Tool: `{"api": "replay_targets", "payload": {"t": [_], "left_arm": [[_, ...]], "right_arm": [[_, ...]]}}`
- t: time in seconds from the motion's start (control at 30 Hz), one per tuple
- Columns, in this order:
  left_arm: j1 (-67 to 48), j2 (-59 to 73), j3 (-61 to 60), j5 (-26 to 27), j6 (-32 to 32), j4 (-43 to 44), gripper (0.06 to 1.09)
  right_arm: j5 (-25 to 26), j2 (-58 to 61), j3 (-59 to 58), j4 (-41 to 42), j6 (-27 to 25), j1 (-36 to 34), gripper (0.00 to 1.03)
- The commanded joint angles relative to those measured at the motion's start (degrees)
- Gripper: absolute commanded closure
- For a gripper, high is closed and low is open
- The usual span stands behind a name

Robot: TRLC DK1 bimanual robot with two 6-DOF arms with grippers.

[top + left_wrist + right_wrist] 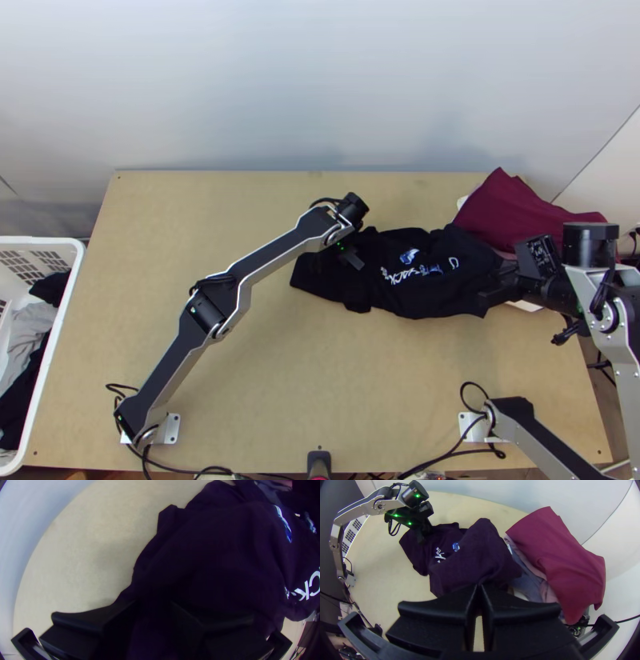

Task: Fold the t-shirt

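The black t-shirt, with white and blue print, lies bunched and wrinkled right of the table's middle. Over its left part is my left gripper. In the left wrist view this gripper stands open, dark cloth beneath and between its fingers. My right gripper is at the shirt's right end. The right wrist view has the right gripper with fingertips together, pinching the cloth, which rises in folds in front of them.
A maroon cloth lies over other folded clothes at the table's right side, close to the shirt and right gripper. Off the left edge stands a white basket with dark and grey clothes. Bare tabletop stretches in front of the shirt.
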Motion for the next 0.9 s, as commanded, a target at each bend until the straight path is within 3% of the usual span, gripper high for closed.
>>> {"api": "replay_targets", "payload": {"t": [0.0,0.07,0.6,0.87], "left_arm": [[0.3,-1.3,-0.8,0.5,-0.4,-0.7,0.95],[1.1,-3.1,-2.0,2.5,-0.7,-0.8,1.04],[14.8,-17.1,-8.9,6.2,-2.1,-0.8,1.04],[29.0,-31.4,-9.5,6.2,-3.4,-1.5,1.04]], "right_arm": [[0.0,0.4,-0.2,0.7,-0.3,0.2,1.0],[0.0,0.8,-0.2,0.8,-0.3,0.7,1.0],[-1.6,4.7,2.3,6.1,1.3,5.2,1.0],[-1.9,8.9,6.5,18.7,7.5,9.7,1.0]]}}
